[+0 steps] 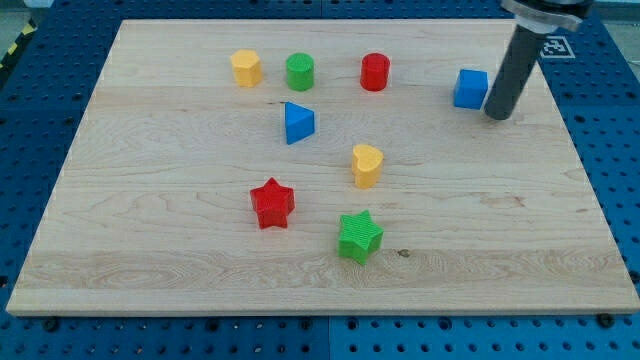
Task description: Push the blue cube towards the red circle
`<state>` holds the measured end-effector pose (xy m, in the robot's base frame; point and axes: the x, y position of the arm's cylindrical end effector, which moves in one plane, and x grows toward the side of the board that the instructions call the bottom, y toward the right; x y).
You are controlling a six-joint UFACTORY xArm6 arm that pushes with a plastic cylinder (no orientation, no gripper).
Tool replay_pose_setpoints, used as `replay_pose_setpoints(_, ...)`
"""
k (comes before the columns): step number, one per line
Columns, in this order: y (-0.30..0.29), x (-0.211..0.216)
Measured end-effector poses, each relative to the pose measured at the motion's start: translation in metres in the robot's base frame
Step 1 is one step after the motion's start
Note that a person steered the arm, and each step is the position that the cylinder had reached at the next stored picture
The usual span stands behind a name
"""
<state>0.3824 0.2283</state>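
The blue cube [470, 88] sits near the view's top right of the wooden board [150, 240]. The red circle, a short red cylinder [375, 72], stands to the cube's left, about a hundred pixels away. My tip [497, 114] is at the end of the dark rod, just right of the blue cube and slightly below it, very close to its right face; contact cannot be told.
A yellow block [246, 68] and a green cylinder [300, 72] stand left of the red cylinder. A blue triangle [298, 123], a yellow heart [367, 165], a red star [272, 203] and a green star [360, 236] lie around the middle. Blue pegboard surrounds the board.
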Motion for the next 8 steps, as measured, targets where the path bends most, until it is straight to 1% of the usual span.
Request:
replay_pose_setpoints(1, 0.014, 0.0)
replay_pose_setpoints(3, 0.009, -0.005)
replay_pose_setpoints(6, -0.028, -0.04)
replay_pose_setpoints(7, -0.032, -0.04)
replay_pose_setpoints(8, -0.048, -0.041)
